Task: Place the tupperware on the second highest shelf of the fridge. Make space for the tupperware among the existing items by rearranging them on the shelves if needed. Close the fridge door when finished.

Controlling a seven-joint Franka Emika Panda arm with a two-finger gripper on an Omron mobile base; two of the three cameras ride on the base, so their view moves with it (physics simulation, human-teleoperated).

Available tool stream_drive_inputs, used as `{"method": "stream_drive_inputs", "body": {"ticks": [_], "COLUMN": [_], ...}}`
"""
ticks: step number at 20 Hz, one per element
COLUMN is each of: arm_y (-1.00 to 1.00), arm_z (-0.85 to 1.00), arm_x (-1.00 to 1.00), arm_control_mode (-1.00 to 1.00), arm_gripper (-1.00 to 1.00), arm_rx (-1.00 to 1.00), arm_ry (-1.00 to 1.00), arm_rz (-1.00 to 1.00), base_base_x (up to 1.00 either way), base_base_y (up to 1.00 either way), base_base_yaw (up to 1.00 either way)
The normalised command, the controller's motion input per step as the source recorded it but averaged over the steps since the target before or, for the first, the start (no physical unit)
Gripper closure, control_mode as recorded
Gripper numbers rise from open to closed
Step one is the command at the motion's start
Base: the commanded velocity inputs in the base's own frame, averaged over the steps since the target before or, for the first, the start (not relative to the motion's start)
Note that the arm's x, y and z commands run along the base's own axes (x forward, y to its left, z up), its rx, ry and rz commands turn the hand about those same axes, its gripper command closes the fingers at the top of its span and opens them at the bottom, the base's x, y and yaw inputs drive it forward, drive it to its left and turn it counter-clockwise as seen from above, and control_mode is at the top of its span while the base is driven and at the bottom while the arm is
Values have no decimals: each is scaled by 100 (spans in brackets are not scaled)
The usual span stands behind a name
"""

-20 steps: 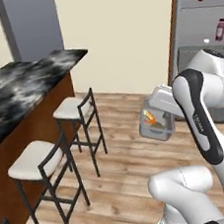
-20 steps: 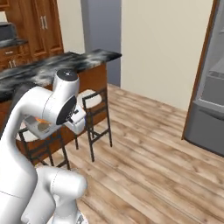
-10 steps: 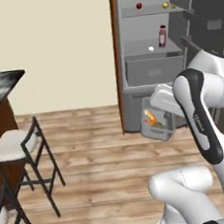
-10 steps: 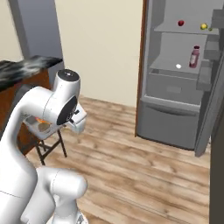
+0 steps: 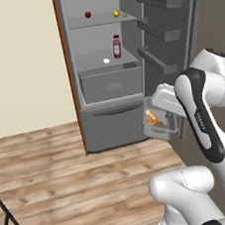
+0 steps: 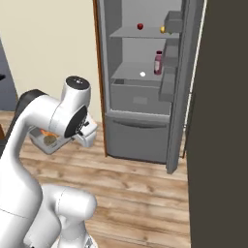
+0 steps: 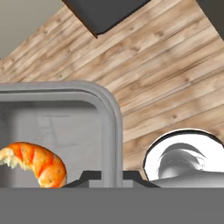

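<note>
Left base view: tupperware [image 5: 157, 123] held off the floor at 4 o'clock of the open fridge [image 5: 106, 65]. Right base view: tupperware [image 6: 47, 141] at 8 o'clock of the fridge [image 6: 140, 87]. Hand view: gripper [image 7: 111, 177] clamped on the tupperware [image 7: 65, 131] rim.

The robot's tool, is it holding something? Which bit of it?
Yes. The tool is shut on the tupperware, pinching its rim wall at one side, with the orange food inside.
</note>
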Motion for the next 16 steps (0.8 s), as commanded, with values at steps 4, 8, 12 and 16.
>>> {"method": "stream_drive_inputs", "body": {"ticks": [4,8,12,16], "arm_y": [0,0,0,0], "arm_z": [0,0,0,0], "arm_x": [0,0,0,0], "arm_control_mode": [100,100,100,100], "arm_gripper": [100,100,100,100], "arm_rx": [0,0,0,0], "arm_ry": [0,0,0,0], "arm_rz": [0,0,0,0], "base_base_x": [48,30,24,41], "base_base_y": [-22,3,21,25], "base_base_yaw": [-31,-29,-30,-26]}}
